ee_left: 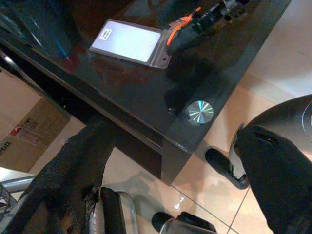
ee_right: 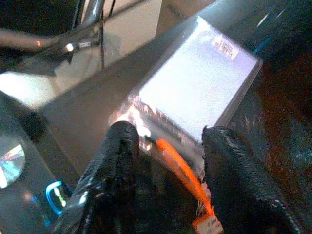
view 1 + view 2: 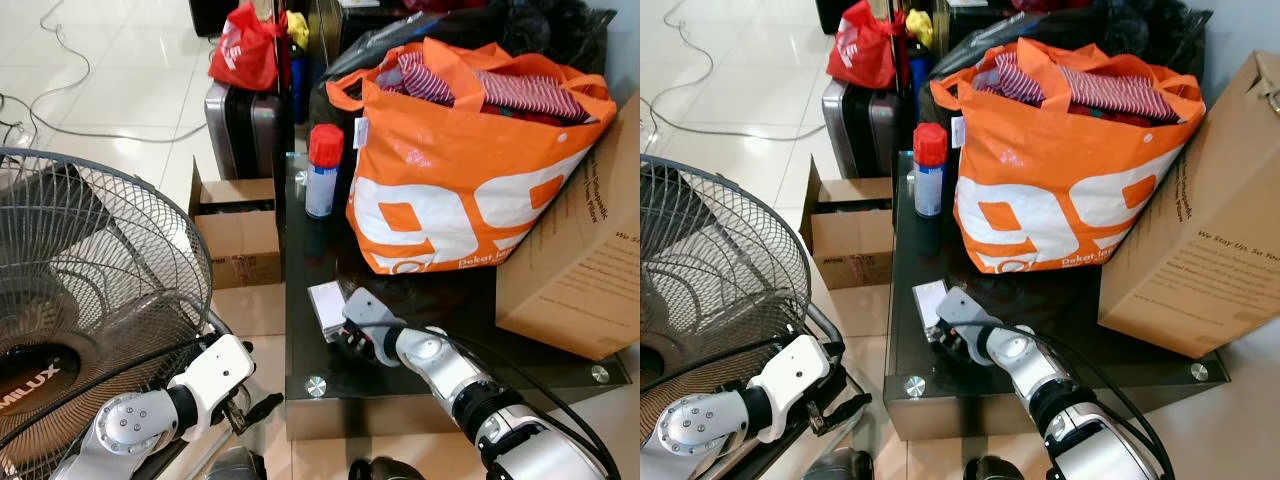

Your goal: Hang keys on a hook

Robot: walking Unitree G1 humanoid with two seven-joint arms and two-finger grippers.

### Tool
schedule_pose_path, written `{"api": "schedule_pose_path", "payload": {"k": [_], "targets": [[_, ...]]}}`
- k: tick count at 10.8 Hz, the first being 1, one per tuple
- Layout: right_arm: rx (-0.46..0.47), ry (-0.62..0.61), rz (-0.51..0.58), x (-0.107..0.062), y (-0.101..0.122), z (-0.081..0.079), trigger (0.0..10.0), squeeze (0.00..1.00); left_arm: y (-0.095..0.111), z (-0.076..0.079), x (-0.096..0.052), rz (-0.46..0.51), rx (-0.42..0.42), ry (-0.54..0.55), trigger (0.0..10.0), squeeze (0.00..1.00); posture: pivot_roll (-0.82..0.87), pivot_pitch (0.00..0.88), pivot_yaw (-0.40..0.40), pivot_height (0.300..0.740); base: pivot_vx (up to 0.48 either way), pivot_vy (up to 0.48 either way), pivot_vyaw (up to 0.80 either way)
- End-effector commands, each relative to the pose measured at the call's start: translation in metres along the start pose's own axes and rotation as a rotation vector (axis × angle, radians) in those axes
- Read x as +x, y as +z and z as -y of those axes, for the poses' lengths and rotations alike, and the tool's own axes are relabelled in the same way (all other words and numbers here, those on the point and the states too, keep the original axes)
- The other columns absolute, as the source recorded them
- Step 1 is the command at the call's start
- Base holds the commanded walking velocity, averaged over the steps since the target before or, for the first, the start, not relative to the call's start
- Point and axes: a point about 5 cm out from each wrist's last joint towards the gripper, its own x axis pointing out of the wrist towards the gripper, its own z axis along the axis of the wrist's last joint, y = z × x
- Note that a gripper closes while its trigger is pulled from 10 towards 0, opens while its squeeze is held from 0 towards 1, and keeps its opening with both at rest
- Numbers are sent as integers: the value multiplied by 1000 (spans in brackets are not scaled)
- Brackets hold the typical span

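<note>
Nearest the head camera, the left gripper (image 3: 262,408) hung low beside the standing fan (image 3: 90,300), its two black fingers (image 1: 83,161) spread wide with nothing between them, off the edge of the dark glass table (image 3: 320,385).

On that table the right gripper (image 2: 165,161) was down at the keys' bundle: a clear plastic card holder (image 2: 200,87) lying flat near the front edge, with an orange strap (image 2: 180,168) running from its end toward the wrist. The fingers stood apart on either side of the strap and the holder's near edge, not yet pinched on them. Whether metal keys hung on the strap could not be made out.

By the look of it, the bundle would be light and limp; the holder's smooth plastic would likely slip on the glass and flex if squeezed across its face. The strap or the reinforced end where it joins seemed the better place to take hold, leaving the loop free for a hook. No hook could be made out.

Behind stood an orange shopping bag (image 3: 450,170) stuffed with striped red cloth (image 3: 520,95), a closed cardboard box (image 3: 585,250) to the right, and a red-capped spray can (image 3: 322,170). On the floor an open carton (image 3: 235,225) sat against the table, contents hidden.
</note>
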Motion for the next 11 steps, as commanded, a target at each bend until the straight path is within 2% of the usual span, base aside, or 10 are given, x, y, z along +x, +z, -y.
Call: {"api": "schedule_pose_path", "payload": {"k": [1, 3, 11], "targets": [[-28, -1, -9, -1, 1, 5, 0, 0, 2, -1, -2, 4, 3, 2, 10000, 392, 121, 153, -59, 740, 0, 0, 0], [-61, 35, -29, -3, -3, 5, 0, 0, 2, -1, -1, 2, 3, -3, 10000, 392, 119, 150, -58, 740, 0, 0, 0], [-110, 21, -30, -8, 0, 19, 0, 0, 6, -5, 3, 8, 14, -4, 10000, 392, 122, 128, -61, 740, 0, 0, 0]]}}
